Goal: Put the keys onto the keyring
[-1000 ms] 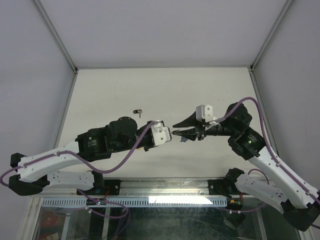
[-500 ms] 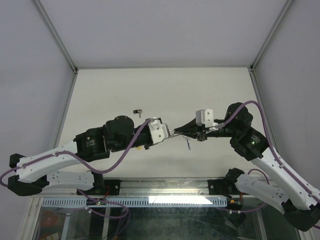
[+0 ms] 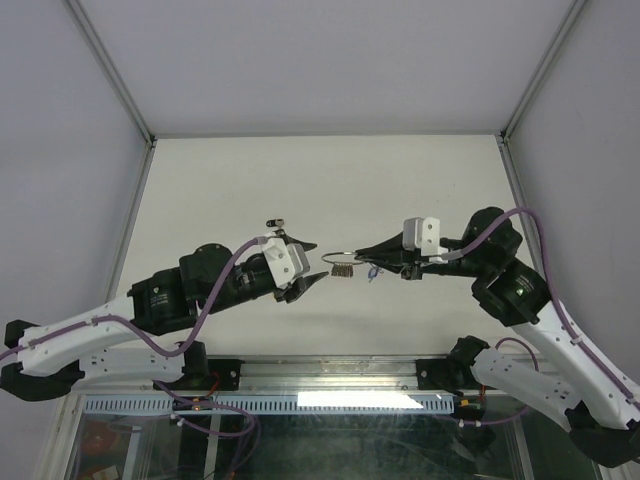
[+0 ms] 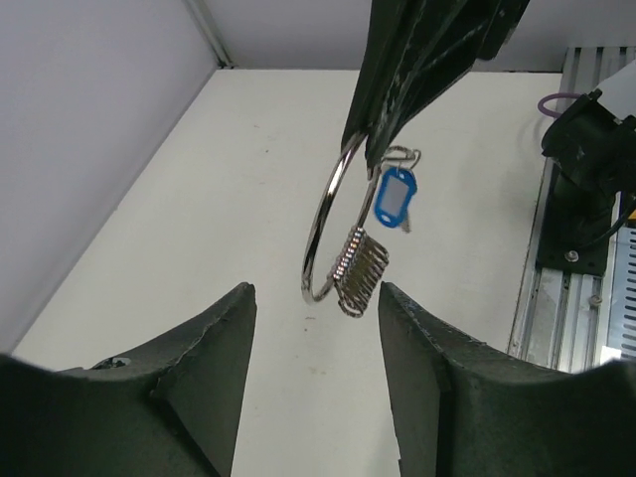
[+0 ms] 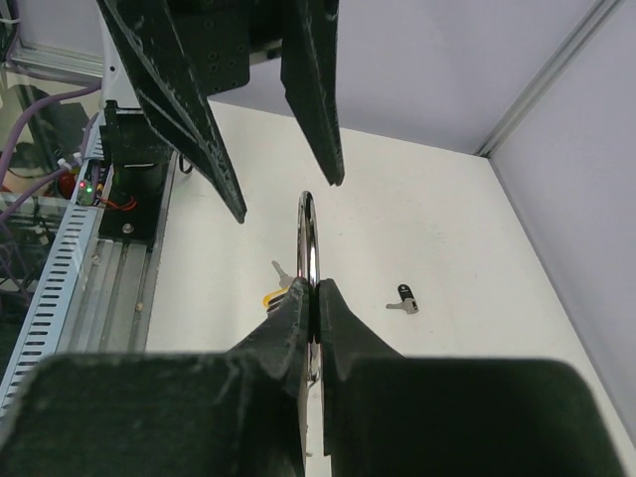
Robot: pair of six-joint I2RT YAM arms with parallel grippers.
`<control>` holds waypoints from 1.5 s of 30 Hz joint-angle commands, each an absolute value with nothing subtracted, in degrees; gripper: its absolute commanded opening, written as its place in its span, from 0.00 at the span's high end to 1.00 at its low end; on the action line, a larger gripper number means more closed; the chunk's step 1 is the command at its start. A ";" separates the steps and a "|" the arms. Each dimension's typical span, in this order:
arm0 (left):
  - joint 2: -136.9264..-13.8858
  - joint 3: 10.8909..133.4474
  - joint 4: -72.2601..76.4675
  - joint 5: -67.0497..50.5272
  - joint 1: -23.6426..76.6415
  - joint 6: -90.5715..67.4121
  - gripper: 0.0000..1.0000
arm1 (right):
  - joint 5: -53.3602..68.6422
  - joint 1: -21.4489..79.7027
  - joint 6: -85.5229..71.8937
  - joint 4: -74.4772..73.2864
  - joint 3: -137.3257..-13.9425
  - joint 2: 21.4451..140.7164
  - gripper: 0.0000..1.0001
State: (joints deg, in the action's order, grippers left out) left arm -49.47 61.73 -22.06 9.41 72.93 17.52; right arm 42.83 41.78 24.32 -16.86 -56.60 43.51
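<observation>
My right gripper (image 3: 350, 254) (image 5: 316, 290) is shut on the keyring (image 3: 337, 262) (image 4: 333, 224) (image 5: 308, 234), a thin silver ring held up above the table. A row of small metal loops (image 4: 361, 268) hangs at the ring's bottom. A key with a blue tag (image 4: 396, 197) (image 3: 372, 272) dangles beside the ring, just below the right fingers. My left gripper (image 3: 308, 266) (image 4: 316, 290) stands open a little to the left of the ring, with nothing between its fingers. A key with a yellow tag (image 5: 274, 285) shows on the table, partly hidden behind my right finger.
A small black-headed key (image 3: 276, 224) (image 5: 403, 298) lies on the table behind the left gripper. Grey walls enclose the table (image 3: 330, 180) on three sides. A metal rail (image 4: 574, 199) with the arm bases runs along the near edge.
The left gripper has opened, let go of the ring and drawn back to the left. The right gripper has shut on the ring and now carries it alone.
</observation>
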 commanded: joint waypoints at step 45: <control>-49.36 49.77 0.33 29.59 72.99 7.39 0.51 | 24.82 41.92 14.64 -5.19 -62.43 40.53 1.00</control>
State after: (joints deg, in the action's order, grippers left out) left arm -49.91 48.03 1.10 31.07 72.93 6.94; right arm 25.82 41.78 16.34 -10.41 -59.83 40.95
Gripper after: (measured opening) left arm 0.497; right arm 0.025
